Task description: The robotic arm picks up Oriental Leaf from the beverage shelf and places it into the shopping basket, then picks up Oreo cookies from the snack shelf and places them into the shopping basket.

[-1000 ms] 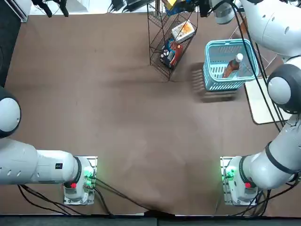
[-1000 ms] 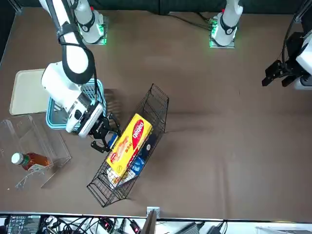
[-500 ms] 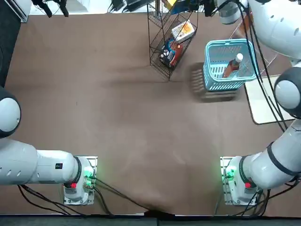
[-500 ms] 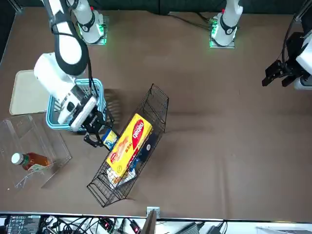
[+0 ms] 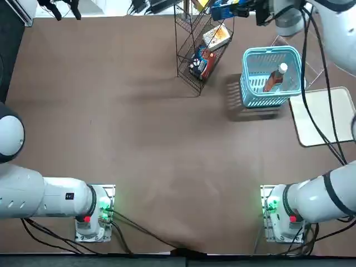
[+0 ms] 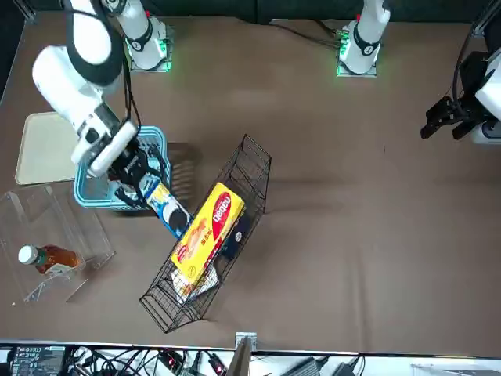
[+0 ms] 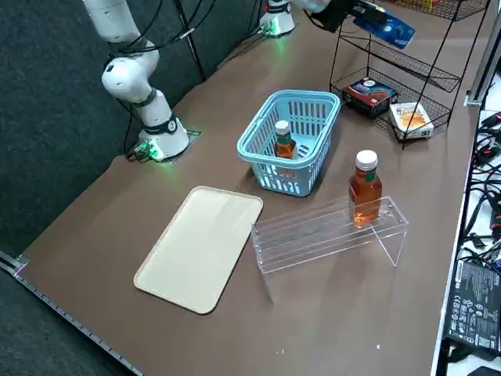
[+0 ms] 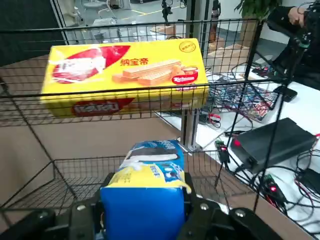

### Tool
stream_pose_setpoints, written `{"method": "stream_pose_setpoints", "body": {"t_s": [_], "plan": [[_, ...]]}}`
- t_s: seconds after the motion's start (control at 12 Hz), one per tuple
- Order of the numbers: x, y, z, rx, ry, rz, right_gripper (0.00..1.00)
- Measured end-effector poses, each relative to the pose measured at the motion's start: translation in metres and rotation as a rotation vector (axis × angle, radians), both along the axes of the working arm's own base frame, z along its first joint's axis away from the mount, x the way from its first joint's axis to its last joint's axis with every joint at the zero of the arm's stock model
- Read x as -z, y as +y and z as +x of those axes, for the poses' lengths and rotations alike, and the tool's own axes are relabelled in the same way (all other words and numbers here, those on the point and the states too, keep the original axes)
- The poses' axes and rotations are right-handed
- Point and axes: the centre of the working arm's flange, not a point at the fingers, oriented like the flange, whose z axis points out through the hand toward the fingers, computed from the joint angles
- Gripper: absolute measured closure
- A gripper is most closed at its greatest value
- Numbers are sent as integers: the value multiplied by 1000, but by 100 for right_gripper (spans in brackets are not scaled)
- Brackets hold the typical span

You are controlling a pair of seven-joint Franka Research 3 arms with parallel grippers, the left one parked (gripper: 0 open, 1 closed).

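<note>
Brown matte tabletop (image 5: 139, 139) spreads beneath me, with dark panels along one side and cables and electronics past the opposite edge. From its base at the table's edge, my white jointed right arm (image 6: 59, 82) swings outward, bends high, and slopes down and inward, its black cables hanging in loops. The forearm crosses above the light blue slotted plastic basket (image 7: 274, 170), with my wrist angled toward the tall tiered rack of thin black wire (image 7: 427, 74).

My black two-finger right gripper (image 8: 144, 202) is raised well above the table, between basket and rack. Its fingers are clamped on the bright blue Oreo packet (image 8: 145, 212), one on each side. The packet juts out past my fingertips, tilted, its free end pointing toward the rack.

On a rack tier lies a yellow wafer box with red marks (image 6: 207, 233); lower down sit a red-and-black packet (image 7: 370, 94) and a white box (image 7: 412, 117). Inside the basket, a white-capped bottle of amber-brown tea (image 7: 285, 143) leans. A second amber bottle (image 7: 365, 189) stands upright on the clear acrylic rack (image 7: 329, 239), near a flat cream tray (image 7: 196, 251).
</note>
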Motion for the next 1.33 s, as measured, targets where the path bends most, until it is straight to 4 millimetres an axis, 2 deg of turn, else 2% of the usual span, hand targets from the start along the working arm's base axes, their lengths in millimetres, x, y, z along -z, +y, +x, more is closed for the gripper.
{"method": "stream_pose_setpoints", "body": {"t_s": [0.08, 0.17, 0.5, 1.08, 1.33], "plan": [[-11, -12, -19, 8, -7, 0, 49], [-16, -18, -27, 11, -11, 1, 49], [-26, -44, -46, 9, -9, 13, 49], [-31, -102, -46, -51, 83, -68, 50], [-46, -130, -47, -53, 208, -113, 50]]}}
